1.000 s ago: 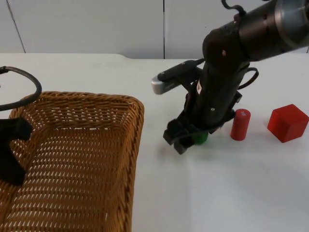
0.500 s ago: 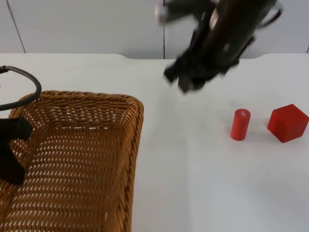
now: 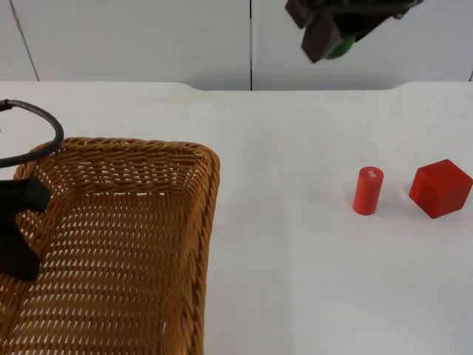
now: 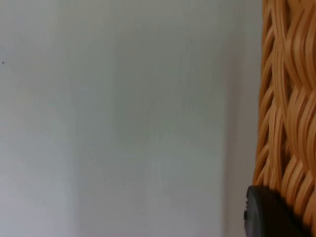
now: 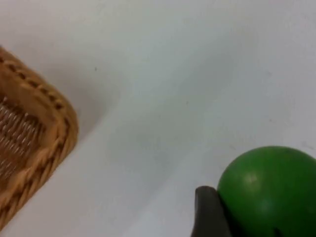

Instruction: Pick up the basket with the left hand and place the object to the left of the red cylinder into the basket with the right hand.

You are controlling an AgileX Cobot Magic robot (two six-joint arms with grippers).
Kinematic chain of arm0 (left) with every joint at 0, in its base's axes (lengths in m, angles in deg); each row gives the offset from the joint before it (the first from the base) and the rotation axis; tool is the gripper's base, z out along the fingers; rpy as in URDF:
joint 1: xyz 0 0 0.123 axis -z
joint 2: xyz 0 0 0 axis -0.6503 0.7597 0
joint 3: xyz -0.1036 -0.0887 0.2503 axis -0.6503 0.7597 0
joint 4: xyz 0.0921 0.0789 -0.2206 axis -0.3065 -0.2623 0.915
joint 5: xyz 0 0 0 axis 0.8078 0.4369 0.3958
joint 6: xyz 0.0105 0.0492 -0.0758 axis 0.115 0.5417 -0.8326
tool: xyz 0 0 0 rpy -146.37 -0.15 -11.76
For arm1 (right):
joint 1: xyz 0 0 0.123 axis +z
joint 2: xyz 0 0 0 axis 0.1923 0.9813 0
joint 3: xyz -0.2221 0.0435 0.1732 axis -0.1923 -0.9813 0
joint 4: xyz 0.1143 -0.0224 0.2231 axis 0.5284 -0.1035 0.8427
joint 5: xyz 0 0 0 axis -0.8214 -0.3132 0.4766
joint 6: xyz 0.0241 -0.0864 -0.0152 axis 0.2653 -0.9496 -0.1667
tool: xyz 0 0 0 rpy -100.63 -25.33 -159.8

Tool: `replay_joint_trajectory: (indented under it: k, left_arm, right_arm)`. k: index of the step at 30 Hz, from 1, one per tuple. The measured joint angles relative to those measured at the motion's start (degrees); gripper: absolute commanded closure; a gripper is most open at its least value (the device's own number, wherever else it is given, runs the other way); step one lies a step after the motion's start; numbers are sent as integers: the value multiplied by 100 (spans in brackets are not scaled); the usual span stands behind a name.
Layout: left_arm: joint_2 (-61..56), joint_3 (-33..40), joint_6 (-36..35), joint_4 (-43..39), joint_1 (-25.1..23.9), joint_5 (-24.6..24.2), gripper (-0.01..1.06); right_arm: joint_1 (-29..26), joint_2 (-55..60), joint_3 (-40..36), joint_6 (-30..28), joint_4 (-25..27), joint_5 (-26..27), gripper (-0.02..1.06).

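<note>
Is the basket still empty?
Empty, as far as visible: the basket shows bare weave; the right gripper holds the green ball high above the table.

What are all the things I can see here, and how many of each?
Basket: one, tan wicker, on the near left part of the table, held at its left rim.
Ball: one, green, up in the air above the far side of the table, held in the right tool.
Cylinder: one, red, upright on the table's right side.
Cube: one, red, just right of the cylinder, not touching it.
Table: one, white.
Wall: one, grey, behind the table.
Left tool: one, black, at the basket's left rim.
Right tool: one, black, raised high, shut on the ball.
</note>
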Motion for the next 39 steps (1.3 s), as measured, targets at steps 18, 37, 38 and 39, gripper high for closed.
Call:
replay_joint_trajectory:
  k: [18, 37, 38, 39]
  left_arm:
    - [0, 0, 0, 10, 0, 0, 105]
    - [0, 0, 10, 10, 0, -11, 105]
    - [0, 0, 10, 10, 0, -11, 105]
    - [0, 0, 10, 10, 0, -11, 105]
  right_arm:
    - [1869, 980, 0, -274, 453, 728, 105]
    - [2001, 1572, 0, -310, 622, 1024, 2]
    - [2001, 1572, 0, -310, 622, 1024, 1]
    - [2001, 1495, 0, -310, 622, 1024, 1]
